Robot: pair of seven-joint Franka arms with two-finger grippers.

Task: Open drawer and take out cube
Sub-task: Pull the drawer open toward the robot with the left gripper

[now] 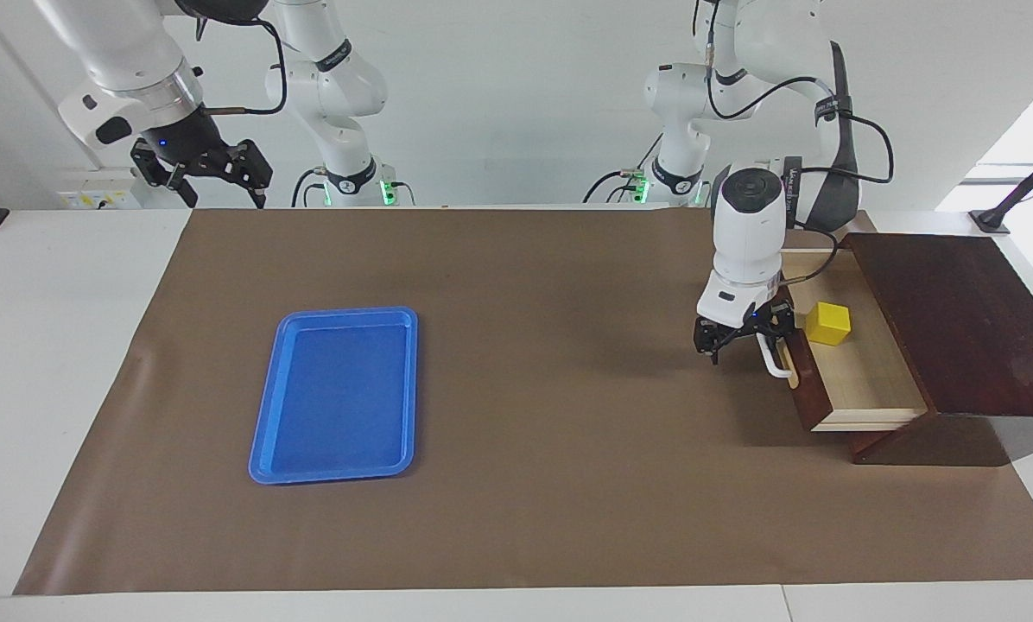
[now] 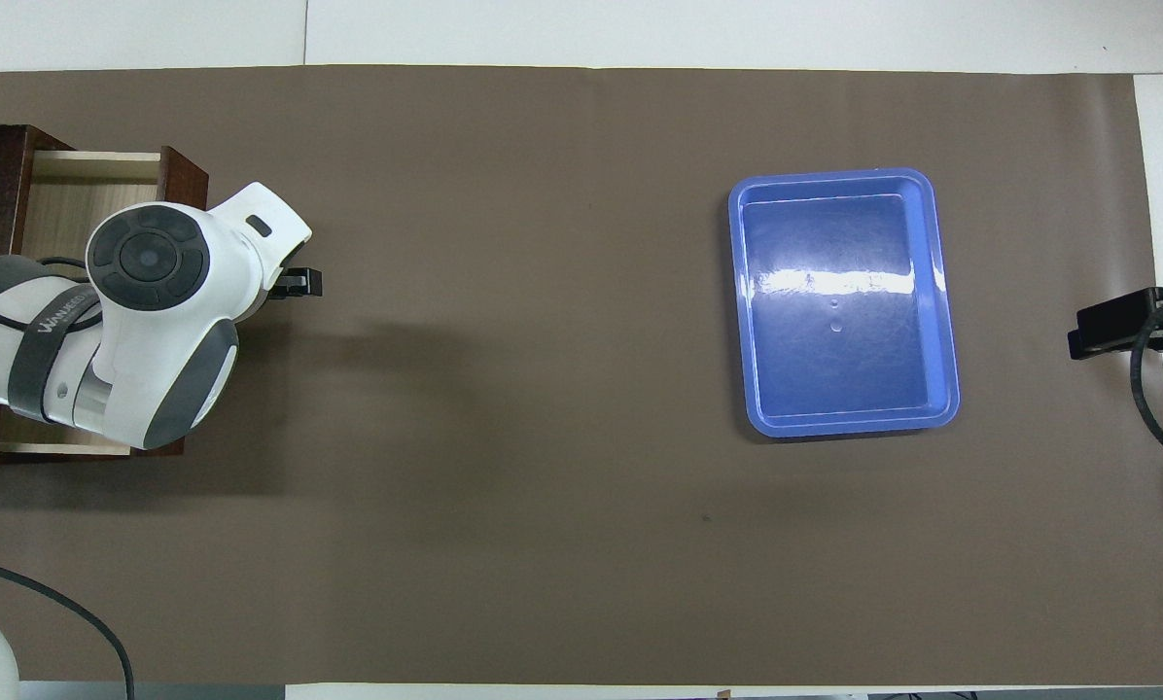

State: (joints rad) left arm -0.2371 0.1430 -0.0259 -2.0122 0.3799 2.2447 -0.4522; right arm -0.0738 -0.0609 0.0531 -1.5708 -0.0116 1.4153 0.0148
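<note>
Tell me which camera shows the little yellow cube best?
The facing view. There the small bright yellow cube sits in plain sight on the pale floor of the pulled-out dark wooden drawer. In the overhead view the left arm's white body covers that part of the drawer, so the cube cannot be seen at all.
</note>
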